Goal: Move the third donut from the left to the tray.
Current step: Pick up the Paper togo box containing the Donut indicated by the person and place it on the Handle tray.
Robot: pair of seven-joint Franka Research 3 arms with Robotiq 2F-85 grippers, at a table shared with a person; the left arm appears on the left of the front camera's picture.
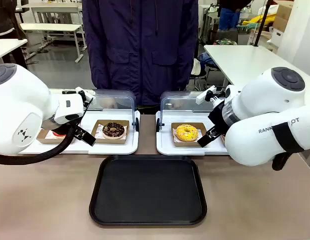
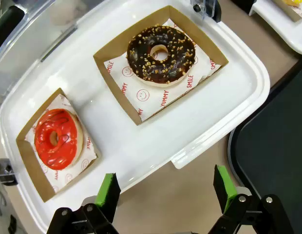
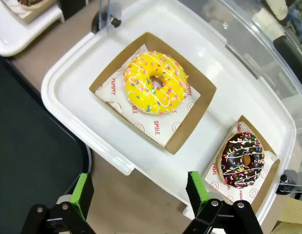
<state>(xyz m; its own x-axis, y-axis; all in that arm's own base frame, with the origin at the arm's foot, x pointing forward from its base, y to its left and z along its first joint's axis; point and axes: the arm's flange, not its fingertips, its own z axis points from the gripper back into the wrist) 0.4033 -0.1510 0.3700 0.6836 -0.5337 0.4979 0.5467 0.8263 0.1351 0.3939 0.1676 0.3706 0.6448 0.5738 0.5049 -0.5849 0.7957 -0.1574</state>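
The tray [image 1: 147,192] sits mid-tabletop [image 1: 45,200], nearest the robot. Behind it, two more lie side by side. The left lidded tray [image 1: 115,146] carries the first donut [image 2: 57,138] and, to its right, the second donut [image 1: 113,129]. The right lidded tray [image 1: 167,145] carries the third donut from the left [image 1: 186,132] in its holder [image 3: 197,114], with the fourth donut [image 3: 242,159] further right. A person [image 1: 140,45] stands behind both.
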